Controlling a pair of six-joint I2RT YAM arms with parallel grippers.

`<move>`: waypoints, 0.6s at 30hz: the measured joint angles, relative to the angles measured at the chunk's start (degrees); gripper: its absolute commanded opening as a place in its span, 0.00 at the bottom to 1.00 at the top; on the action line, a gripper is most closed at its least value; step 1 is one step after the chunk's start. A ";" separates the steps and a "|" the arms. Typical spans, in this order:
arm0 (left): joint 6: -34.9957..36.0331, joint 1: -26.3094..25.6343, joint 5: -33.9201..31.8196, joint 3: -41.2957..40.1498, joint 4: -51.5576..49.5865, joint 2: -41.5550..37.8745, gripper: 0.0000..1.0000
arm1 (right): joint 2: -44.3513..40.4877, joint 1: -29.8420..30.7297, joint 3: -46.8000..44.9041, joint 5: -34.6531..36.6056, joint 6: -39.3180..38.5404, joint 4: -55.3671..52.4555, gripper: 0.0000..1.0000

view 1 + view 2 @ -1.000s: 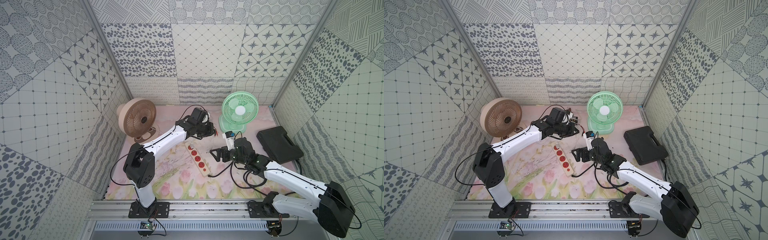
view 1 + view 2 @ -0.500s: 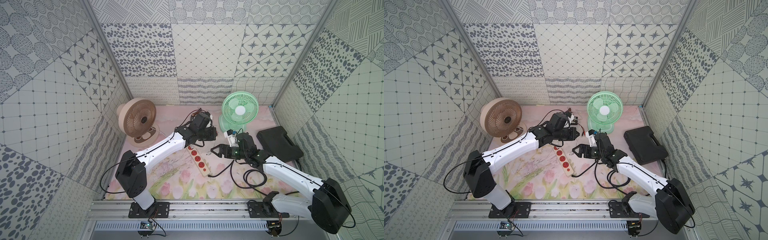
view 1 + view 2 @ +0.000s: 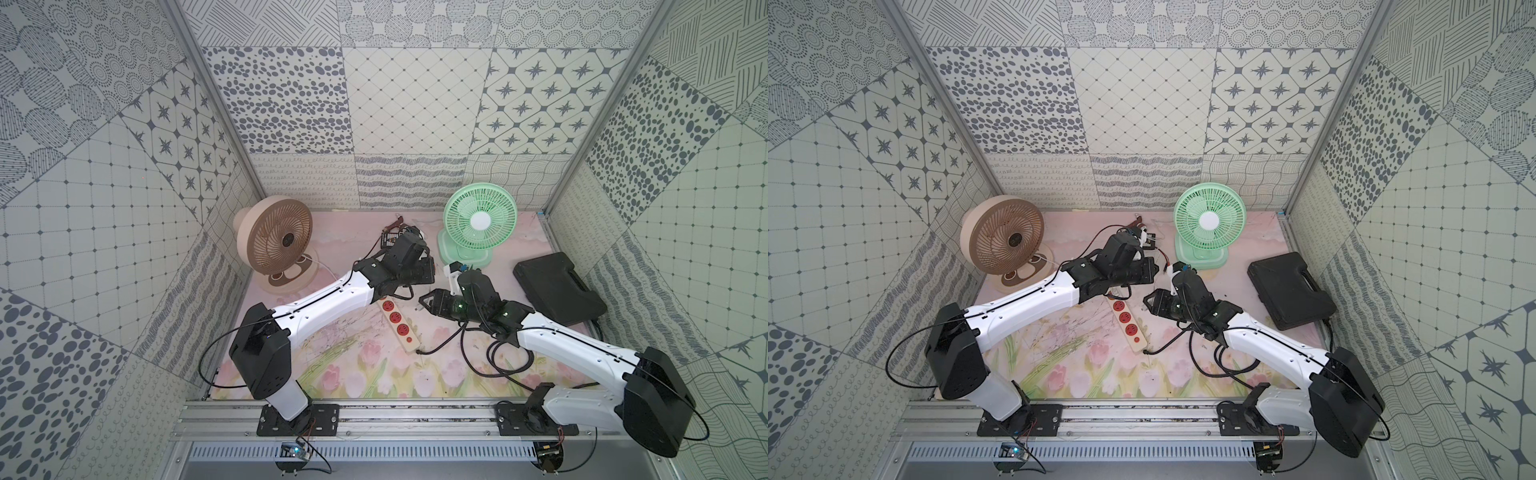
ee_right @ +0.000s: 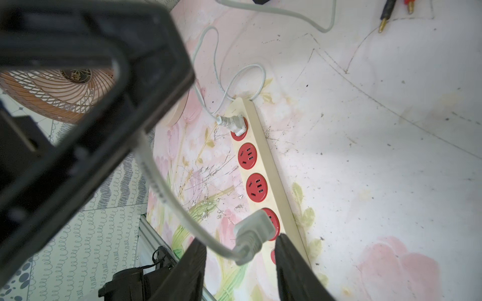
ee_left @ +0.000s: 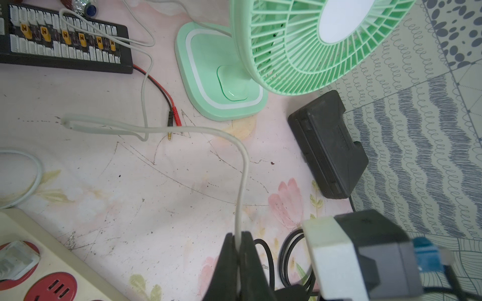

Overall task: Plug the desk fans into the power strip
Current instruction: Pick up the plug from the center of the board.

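The green desk fan (image 3: 478, 224) (image 3: 1209, 224) (image 5: 313, 47) stands at the back right. Its white cord (image 5: 242, 166) runs into my left gripper (image 5: 237, 237) (image 3: 430, 272), which is shut on it above the mat. The grey-white plug (image 4: 254, 232) hangs from that cord between the fingers of my right gripper (image 4: 240, 239) (image 3: 424, 299). Those jaws stand apart on either side of the plug without touching it. The cream power strip (image 3: 399, 324) (image 3: 1128, 324) (image 4: 260, 166) lies below. Its far socket holds another white plug (image 4: 232, 123).
A brown fan (image 3: 274, 245) (image 3: 1003, 239) stands at the back left. A black case (image 3: 557, 291) (image 5: 328, 146) lies by the right wall. A black board (image 5: 62, 44) with red and black leads sits at the back. The strip's black cord (image 3: 507, 353) coils under my right arm.
My left gripper has carried the cord rightward, toward my right gripper. The right gripper's jaws have narrowed around the hanging plug.
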 measured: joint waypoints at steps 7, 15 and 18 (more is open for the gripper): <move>-0.94 -0.04 -0.98 -0.26 0.79 0.22 0.00 | 2.67 1.18 0.17 3.08 2.80 0.66 0.38; -1.16 -0.04 -1.49 -0.33 0.83 0.68 0.00 | 4.42 1.70 1.27 4.04 4.31 1.62 0.33; -1.16 -0.04 -1.49 -0.33 0.87 0.76 0.00 | 4.87 1.79 1.62 4.31 4.57 1.77 0.31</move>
